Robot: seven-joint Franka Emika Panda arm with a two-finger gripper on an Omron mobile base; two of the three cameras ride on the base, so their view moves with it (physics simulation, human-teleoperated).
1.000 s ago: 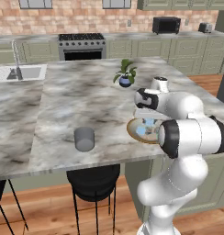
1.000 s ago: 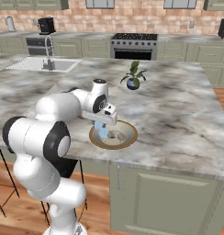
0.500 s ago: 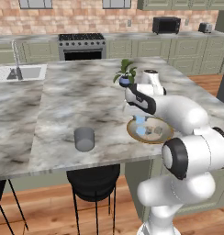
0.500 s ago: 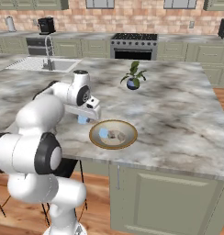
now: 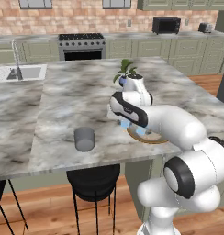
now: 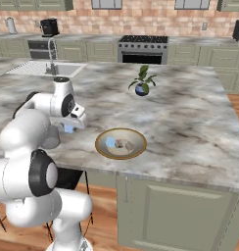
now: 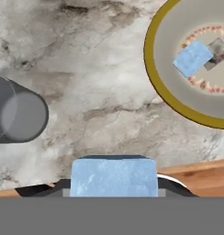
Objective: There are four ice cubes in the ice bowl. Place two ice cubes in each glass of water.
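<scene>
The ice cube [image 7: 113, 176] sits pinched in the tool [image 7: 113, 183], up above the desk [image 7: 100, 69]. The glass [image 7: 17, 114] is off to one side, the bowl [image 7: 153, 87] to the other, so the tool should go sideways to the glass.

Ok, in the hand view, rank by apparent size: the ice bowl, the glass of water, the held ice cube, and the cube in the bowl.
1. ice bowl, cut off by the frame.
2. held ice cube, though it looks big only because it sits right at the camera.
3. glass of water, partly cut off.
4. cube in the bowl.
</scene>
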